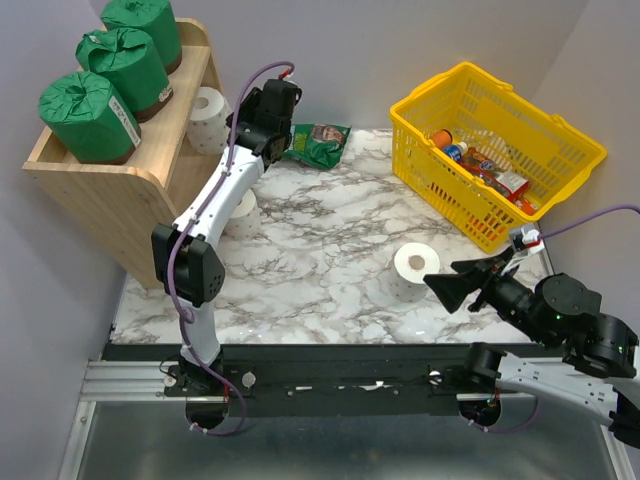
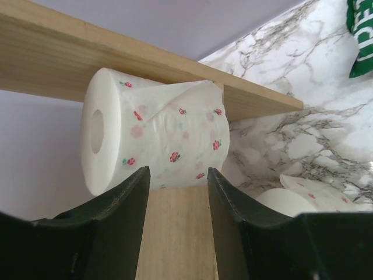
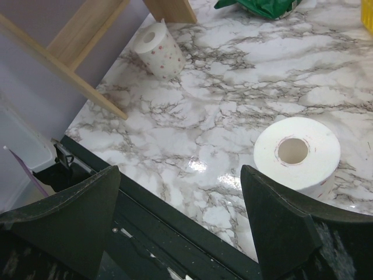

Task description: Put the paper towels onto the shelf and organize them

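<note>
The shelf (image 1: 110, 190) is set at the far-left corner of the marble bench (image 1: 320, 240), along its left edge. On its top tray three green-wrapped paper towels (image 1: 88, 115) (image 1: 125, 62) (image 1: 145, 25) are lined up in a row, one behind the other, each one close to the next.

A white roll with small red flowers (image 2: 157, 140) is placed on the lower tier of the shelf, against a wooden board. The left gripper (image 2: 178, 175) is held right in front of this roll. Its jaws are about half apart and only wood is seen in the gap between them. The roll lies beyond the fingertips; whether the tips touch it cannot be told, but it is not clamped.

A second white roll (image 3: 157, 52) is found on the bench near the left edge, just beside the foot of the shelf and under the left arm. A third white roll (image 1: 415, 268) is standing on its end – the hollow core facing up – toward the near-right part of the bench.

The right gripper (image 3: 180, 175) is held high over the right part of the bench, its jaws spread wide and holding nothing. The third roll is seen close to its right finger, not between the fingers.

A yellow basket (image 1: 425, 160) with packaged goods is placed at the far-right corner, and a green snack bag (image 1: 318, 143) is lying at the far edge, about midway.
</note>
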`<control>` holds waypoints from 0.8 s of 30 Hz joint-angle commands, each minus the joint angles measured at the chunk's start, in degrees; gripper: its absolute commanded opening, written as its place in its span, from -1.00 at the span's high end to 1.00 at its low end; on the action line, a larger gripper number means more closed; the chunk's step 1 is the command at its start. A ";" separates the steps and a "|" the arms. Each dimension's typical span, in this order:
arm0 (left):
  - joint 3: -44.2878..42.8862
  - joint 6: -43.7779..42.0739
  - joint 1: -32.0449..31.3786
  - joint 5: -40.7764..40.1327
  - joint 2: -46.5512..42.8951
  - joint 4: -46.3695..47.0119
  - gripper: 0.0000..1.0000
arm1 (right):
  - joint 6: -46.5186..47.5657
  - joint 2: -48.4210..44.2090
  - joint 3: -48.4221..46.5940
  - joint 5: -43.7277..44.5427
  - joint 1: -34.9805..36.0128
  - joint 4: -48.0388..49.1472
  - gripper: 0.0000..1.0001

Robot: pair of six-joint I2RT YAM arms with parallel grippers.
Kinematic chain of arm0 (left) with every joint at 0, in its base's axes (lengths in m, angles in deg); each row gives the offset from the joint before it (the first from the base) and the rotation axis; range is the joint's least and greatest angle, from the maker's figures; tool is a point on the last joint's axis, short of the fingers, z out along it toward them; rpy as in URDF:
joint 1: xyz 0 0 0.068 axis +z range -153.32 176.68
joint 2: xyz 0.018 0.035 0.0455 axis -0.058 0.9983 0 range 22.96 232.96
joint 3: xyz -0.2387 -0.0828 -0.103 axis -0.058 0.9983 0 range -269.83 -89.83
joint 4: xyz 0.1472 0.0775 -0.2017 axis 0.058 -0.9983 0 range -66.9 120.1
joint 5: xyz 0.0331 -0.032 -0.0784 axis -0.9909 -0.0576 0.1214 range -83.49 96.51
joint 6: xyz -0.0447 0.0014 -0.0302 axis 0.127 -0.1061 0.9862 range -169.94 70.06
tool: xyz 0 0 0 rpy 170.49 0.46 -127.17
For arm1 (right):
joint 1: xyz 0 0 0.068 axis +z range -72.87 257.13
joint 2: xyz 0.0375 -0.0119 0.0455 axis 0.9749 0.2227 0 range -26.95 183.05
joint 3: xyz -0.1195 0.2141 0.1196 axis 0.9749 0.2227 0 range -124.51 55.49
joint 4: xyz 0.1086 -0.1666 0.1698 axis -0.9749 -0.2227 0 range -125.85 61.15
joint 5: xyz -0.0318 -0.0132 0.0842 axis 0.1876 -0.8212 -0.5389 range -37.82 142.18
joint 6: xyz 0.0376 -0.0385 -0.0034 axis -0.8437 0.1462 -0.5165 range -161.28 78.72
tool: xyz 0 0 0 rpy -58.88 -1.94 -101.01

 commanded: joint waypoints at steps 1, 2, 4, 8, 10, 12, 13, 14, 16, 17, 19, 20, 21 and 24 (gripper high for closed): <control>-3.66 0.43 2.60 -0.52 3.45 -0.33 -0.04 | 0.89 -0.20 -1.77 1.85 -0.05 0.11 -0.85; -4.79 0.52 3.39 -1.04 4.07 -0.41 -0.04 | 0.89 -0.20 -1.69 1.86 -0.14 0.20 -0.85; -5.68 0.61 4.10 -1.92 5.56 -0.59 -0.04 | 0.89 0.23 -1.68 1.77 -0.14 0.72 -0.85; -7.35 0.78 5.77 -4.56 7.33 -0.15 -0.04 | 1.33 1.29 -2.30 1.59 -0.14 0.99 -0.85; -7.71 1.05 6.56 -5.52 8.03 -0.41 -0.03 | 1.59 1.64 -2.56 1.59 -0.05 0.73 -0.85; -8.15 1.49 7.17 -6.49 8.47 -0.68 -0.03 | 1.77 1.73 -2.74 2.03 -0.14 0.55 -0.85; -7.97 1.66 7.35 -7.19 8.56 -0.85 -0.03 | 1.77 1.56 -2.65 2.20 -0.05 0.55 -0.85; -7.71 1.75 7.53 -7.46 8.56 -1.03 -0.03 | 1.85 1.55 -2.65 2.38 -0.14 0.64 -0.86; -7.36 2.37 7.88 -7.20 8.21 -1.21 -0.03 | 1.77 1.20 -2.56 2.38 -0.05 0.99 -0.86; -7.09 2.37 7.97 -7.02 8.03 -1.21 -0.03 | 1.77 1.12 -2.39 2.47 -0.14 1.08 -0.85; -6.57 2.37 7.97 -6.93 7.94 -1.12 -0.03 | 1.77 1.12 -2.39 2.38 -0.05 0.99 -0.85; -6.65 2.46 8.05 -7.02 7.86 -1.21 -0.04 | 1.77 1.12 -2.56 2.30 -0.14 0.99 -0.86; -6.83 2.54 7.97 -7.02 7.86 -1.38 -0.04 | 1.77 1.12 -2.48 2.29 -0.05 0.90 -0.85; -8.23 3.59 7.79 -6.93 7.86 -3.22 -0.05 | 1.50 1.03 -2.83 2.03 -0.14 0.55 -0.85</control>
